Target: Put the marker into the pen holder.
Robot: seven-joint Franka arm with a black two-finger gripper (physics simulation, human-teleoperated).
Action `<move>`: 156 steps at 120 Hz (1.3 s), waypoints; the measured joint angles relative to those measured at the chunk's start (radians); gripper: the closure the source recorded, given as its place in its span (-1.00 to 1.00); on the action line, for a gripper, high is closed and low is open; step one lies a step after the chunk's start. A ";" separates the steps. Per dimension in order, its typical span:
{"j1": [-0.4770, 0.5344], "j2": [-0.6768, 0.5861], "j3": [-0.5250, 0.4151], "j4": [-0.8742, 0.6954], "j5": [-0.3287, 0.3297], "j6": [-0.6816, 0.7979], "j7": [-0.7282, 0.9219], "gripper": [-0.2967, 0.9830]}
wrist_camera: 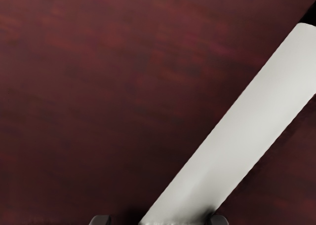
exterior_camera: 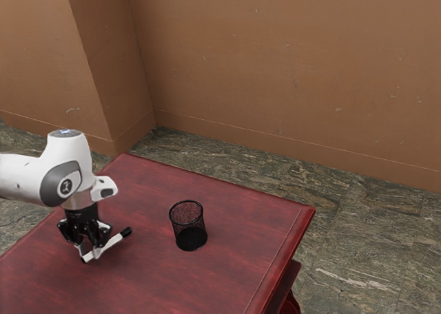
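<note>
- Claw [exterior_camera: 89, 253] is at the marker [exterior_camera: 114, 242]; I cannot tell if it is gripping.
- Pen holder [exterior_camera: 188, 224] stands upright, to the exterior view's right of the marker.

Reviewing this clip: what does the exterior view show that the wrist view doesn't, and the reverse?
Exterior view's own: the black mesh pen holder standing upright, the white arm, brown walls, the stone-patterned floor, and the marker's full length.

Wrist view's own: a close look at the marker's white barrel, with soft grey shading near the gripper.

Shared by both: the marker's white barrel and a black end, part of the gripper, and the red tabletop.
</note>
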 joint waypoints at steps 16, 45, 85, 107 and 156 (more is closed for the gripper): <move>0.043 0.003 -0.002 0.000 0.004 -0.001 -0.004 0.32; 0.001 0.009 -0.002 0.008 0.005 -0.007 0.002 0.50; -0.060 -0.149 -0.088 0.201 0.015 -0.182 0.006 0.63; -0.204 -0.136 -0.161 0.366 -0.024 -0.364 -0.006 0.63; -0.241 0.143 -0.160 0.669 -0.118 -0.616 -0.014 0.32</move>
